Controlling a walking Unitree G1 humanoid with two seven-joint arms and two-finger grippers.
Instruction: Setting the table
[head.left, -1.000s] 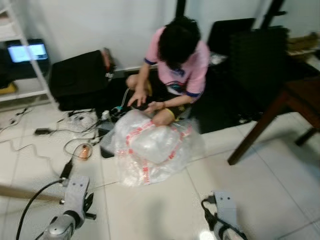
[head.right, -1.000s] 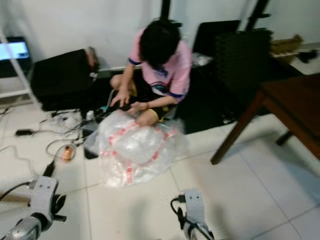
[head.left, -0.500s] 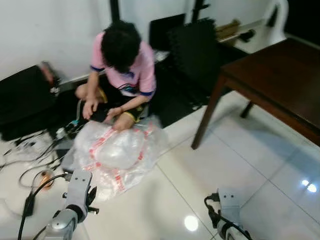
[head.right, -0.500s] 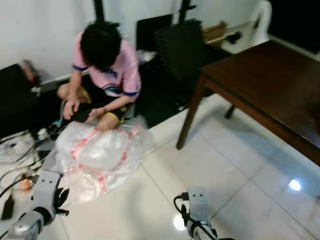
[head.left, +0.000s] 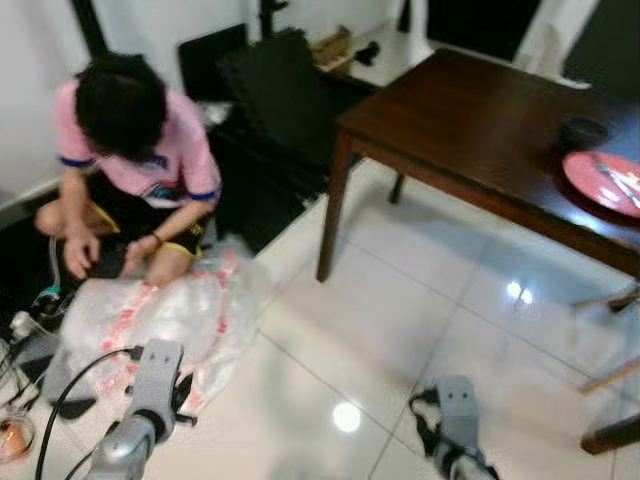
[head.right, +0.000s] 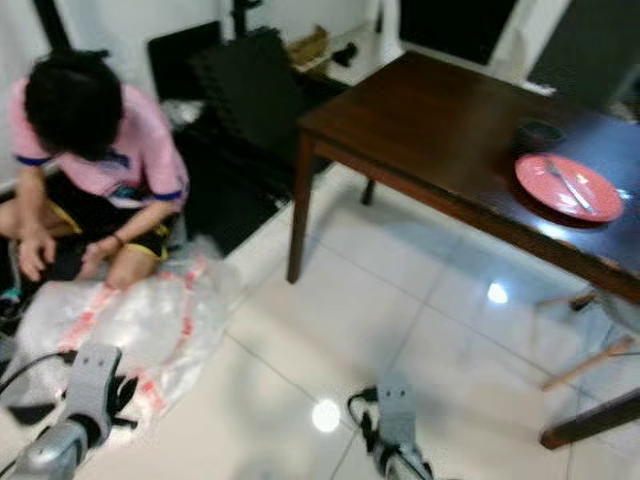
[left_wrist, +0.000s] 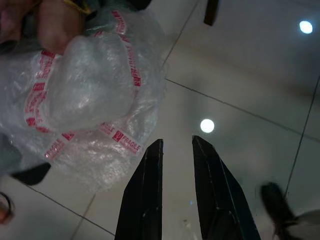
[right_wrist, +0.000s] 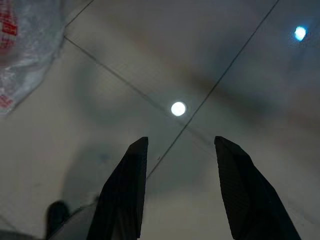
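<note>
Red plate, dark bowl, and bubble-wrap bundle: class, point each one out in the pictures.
red plate (head.right: 568, 187), right eye view, middle of its face
dark bowl (head.right: 539, 133), right eye view, its rim
bubble-wrap bundle (left_wrist: 87, 87), left wrist view, its rounded middle

table (head.right: 440, 130): dark brown wood, standing on white tiled floor | plate (head.right: 568, 187): pink-red, round, laid flat near table edge, utensil resting on it | bowl (head.right: 538, 133): dark, just beside plate

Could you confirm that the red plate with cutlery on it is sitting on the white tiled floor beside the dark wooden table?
Not quite: the red plate with cutlery sits on top of the dark wooden table, not on the floor, as the right eye view shows.
</note>
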